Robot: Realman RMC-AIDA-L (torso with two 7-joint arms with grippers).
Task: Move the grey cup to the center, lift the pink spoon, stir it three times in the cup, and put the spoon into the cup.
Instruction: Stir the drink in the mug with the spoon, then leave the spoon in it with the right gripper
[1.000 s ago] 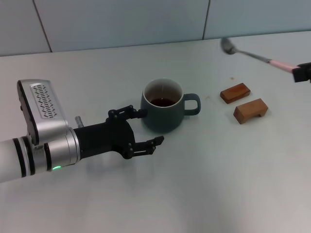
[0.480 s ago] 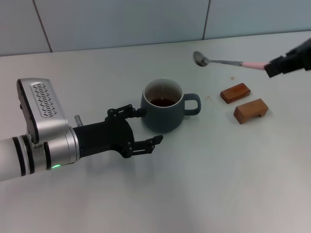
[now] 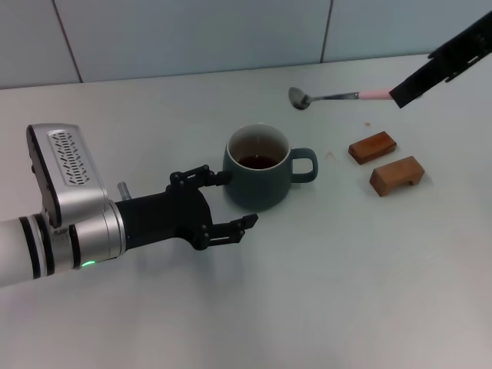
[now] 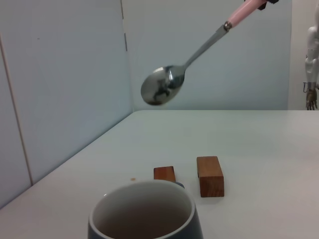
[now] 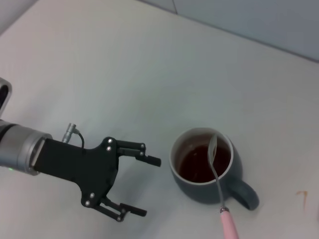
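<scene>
The grey cup [image 3: 257, 167] stands upright mid-table, its handle pointing right and dark brown liquid inside. My left gripper [image 3: 238, 200] is open, just left of the cup and near its side, holding nothing. My right gripper [image 3: 401, 95] is shut on the pink handle end of the pink spoon [image 3: 330, 97] and holds it in the air. In the left wrist view the spoon [image 4: 164, 89] hangs well above the cup [image 4: 144, 214]. In the right wrist view its bowl [image 5: 213, 149] lines up over the cup's mouth [image 5: 199, 164], with the left gripper [image 5: 147, 187] beside.
Two brown wooden blocks [image 3: 372, 147] [image 3: 397, 175] lie on the table right of the cup; they also show in the left wrist view [image 4: 210, 175]. A tiled wall [image 3: 192, 31] runs along the table's far edge.
My right gripper has carried the spoon leftward through the air toward the cup. The left arm and the cup have not moved.
</scene>
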